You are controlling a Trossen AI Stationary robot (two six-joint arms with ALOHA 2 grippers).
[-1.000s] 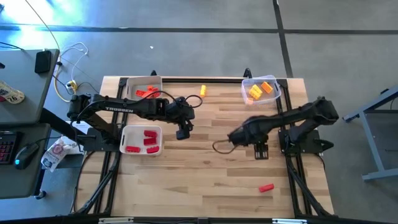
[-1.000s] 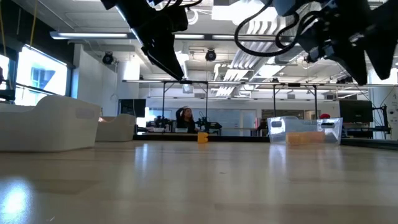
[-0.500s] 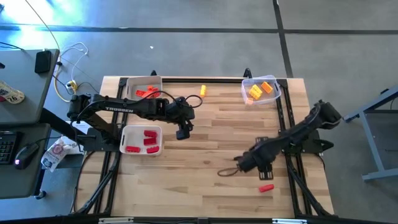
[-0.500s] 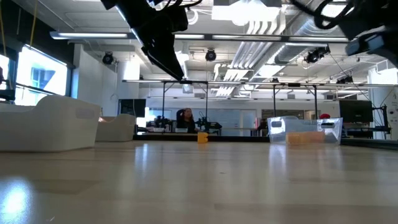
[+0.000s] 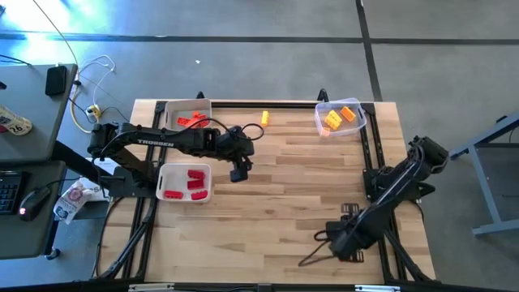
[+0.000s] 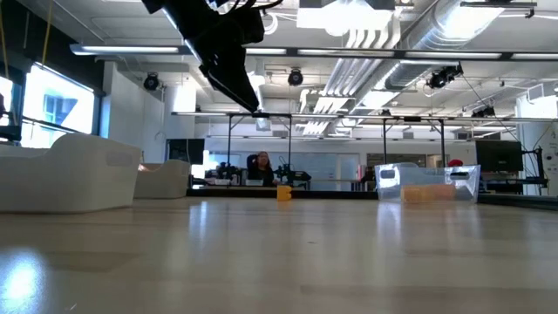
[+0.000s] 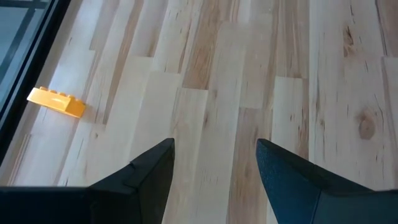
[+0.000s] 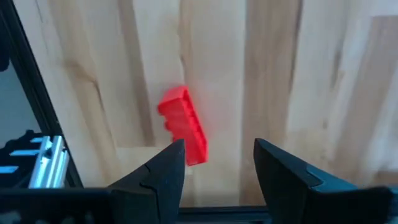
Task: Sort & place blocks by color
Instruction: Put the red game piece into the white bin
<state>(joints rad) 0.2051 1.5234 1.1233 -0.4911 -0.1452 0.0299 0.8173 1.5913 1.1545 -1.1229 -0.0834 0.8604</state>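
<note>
A red brick (image 8: 182, 126) lies flat on the wooden table near its front right. My right gripper (image 8: 217, 169) is open over it, and the brick lies just ahead of the fingers, closer to one finger; I see no touch. In the high view my right gripper (image 5: 344, 239) covers the brick. My left gripper (image 5: 238, 173) is open and empty above the table's middle left, also showing in the left wrist view (image 7: 214, 168). A yellow brick (image 5: 264, 118) lies at the far edge, seen in the left wrist view (image 7: 56, 102) too.
Two white trays stand at the left: the far one (image 5: 172, 113) holds red and orange bricks, the near one (image 5: 165, 169) red bricks. A clear tub (image 5: 321, 110) at the far right holds orange and yellow bricks. Black frame rails (image 5: 378, 195) run along the table's sides.
My right gripper has swung from over the table's right part almost straight toward the near edge, ending over the red brick at the front right. The brick has stayed where it was.
</note>
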